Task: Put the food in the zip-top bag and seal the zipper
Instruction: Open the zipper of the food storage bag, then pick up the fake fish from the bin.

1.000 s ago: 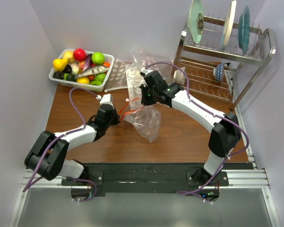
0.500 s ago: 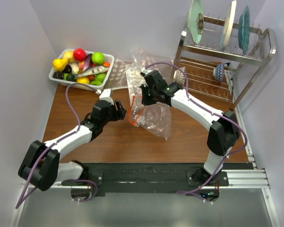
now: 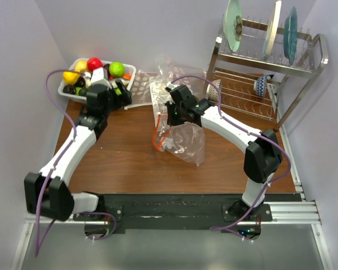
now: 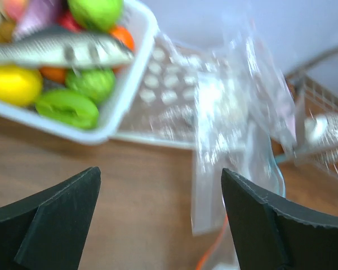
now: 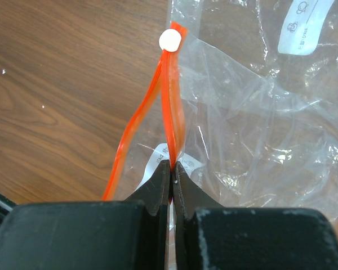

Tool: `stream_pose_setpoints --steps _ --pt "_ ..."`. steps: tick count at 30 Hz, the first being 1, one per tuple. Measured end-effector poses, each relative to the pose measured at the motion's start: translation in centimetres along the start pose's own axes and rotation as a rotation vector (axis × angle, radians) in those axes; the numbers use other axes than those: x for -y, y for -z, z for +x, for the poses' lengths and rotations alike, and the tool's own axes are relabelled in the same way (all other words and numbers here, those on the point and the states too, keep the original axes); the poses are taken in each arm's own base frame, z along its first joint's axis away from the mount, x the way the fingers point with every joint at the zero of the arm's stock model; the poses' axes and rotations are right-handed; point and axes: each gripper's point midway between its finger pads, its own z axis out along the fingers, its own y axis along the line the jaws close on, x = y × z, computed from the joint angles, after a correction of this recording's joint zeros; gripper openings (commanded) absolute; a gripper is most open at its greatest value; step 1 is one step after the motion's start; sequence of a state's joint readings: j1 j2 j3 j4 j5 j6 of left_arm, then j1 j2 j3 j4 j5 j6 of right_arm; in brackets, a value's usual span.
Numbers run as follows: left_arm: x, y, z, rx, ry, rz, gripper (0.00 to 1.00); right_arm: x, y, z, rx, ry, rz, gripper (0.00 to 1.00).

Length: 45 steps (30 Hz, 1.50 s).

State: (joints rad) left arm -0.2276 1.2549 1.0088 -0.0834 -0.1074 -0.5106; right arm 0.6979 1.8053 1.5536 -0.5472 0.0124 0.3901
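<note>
The food point(image 3: 117, 68), glossy toy fruits and vegetables, fills a white basket point(image 3: 132, 72) at the back left. My left gripper point(image 3: 114, 90) hovers at the basket's near right side, open and holding nothing. Its wrist view shows the open fingers point(image 4: 159, 174) over bare wood, with green and yellow food point(image 4: 67, 107) in the basket point(image 4: 129, 84) ahead. The clear zip-top bag point(image 3: 186, 140) hangs mid-table from my right gripper point(image 3: 170, 117). That gripper point(image 5: 172, 163) is shut on the orange zipper point(image 5: 169, 112); the zipper's other lip bows out to the left.
A second crumpled clear bag point(image 3: 160, 84) lies behind the held one, beside the basket, and shows in the left wrist view point(image 4: 231, 112). A metal dish rack point(image 3: 270, 62) with plates and bowls stands at the back right.
My left gripper opened, let go of the bag's orange zipper and swung back-left to the food basket. The bag now hangs from the right gripper alone and has settled slightly right.
</note>
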Motion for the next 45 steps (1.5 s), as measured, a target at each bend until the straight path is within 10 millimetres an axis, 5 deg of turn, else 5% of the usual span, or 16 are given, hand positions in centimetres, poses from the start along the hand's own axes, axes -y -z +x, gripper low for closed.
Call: stream_pose_setpoints --steps 5,15,22,29,34,45 --pt "-3.1 -4.2 -4.5 0.039 -0.008 -0.143 1.00 0.0 0.0 -0.1 0.002 0.001 -0.002 0.01" --pt "-12.3 -9.9 -5.4 -0.016 0.070 -0.337 1.00 -0.1 -0.1 -0.1 0.031 0.000 -0.017 0.00" --pt "-15.8 -13.5 -6.7 -0.015 0.233 -0.321 0.99 -0.5 0.7 -1.1 0.066 0.000 -0.032 0.00" --pt "-14.9 -15.1 -5.0 -0.022 0.416 -0.221 0.98 -0.5 0.8 -1.4 0.080 -0.001 -0.036 0.00" --pt "-14.1 -15.4 -1.5 -0.054 0.532 -0.223 0.99 -0.5 0.8 -1.5 0.084 -0.003 -0.036 0.00" --pt "-10.9 -18.7 -1.9 0.005 0.633 -0.229 0.97 -0.5 0.8 -1.6 0.085 -0.002 -0.036 0.00"
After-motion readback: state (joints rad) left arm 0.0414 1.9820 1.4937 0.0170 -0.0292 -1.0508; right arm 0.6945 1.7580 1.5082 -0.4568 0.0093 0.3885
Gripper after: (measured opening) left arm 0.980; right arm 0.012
